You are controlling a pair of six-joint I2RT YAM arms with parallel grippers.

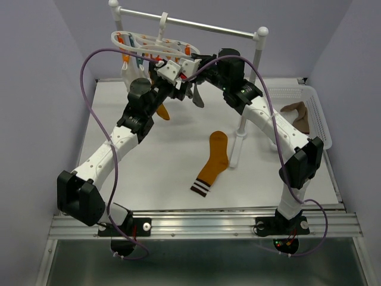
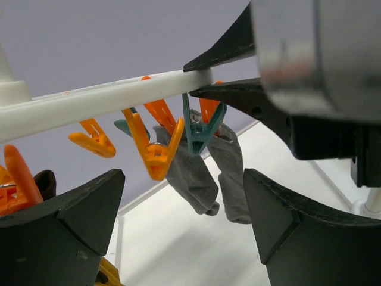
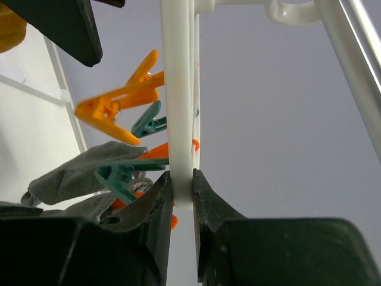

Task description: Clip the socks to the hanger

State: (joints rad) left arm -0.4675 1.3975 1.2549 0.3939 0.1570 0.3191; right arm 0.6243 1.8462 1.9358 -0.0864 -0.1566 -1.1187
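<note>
Right wrist: hanger bar (image 3: 178,89) upright in frame, inside right claw (image 3: 182,182)

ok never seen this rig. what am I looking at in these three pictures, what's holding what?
Two robot arms are bolted at the near edge of a table. The wide picture comes from a fixed camera above and behind them; the other two come from cameras on the wrists, so the dark wedges at the bottom are that arm's own fingers. Both arms reach up to a white clip hanger on a metal rail. The right gripper is shut on the hanger's frame. The left gripper is open and empty, facing a grey sock pinned by an orange clip. An orange sock lies on the table; a brown sock sits in the basket.
</note>
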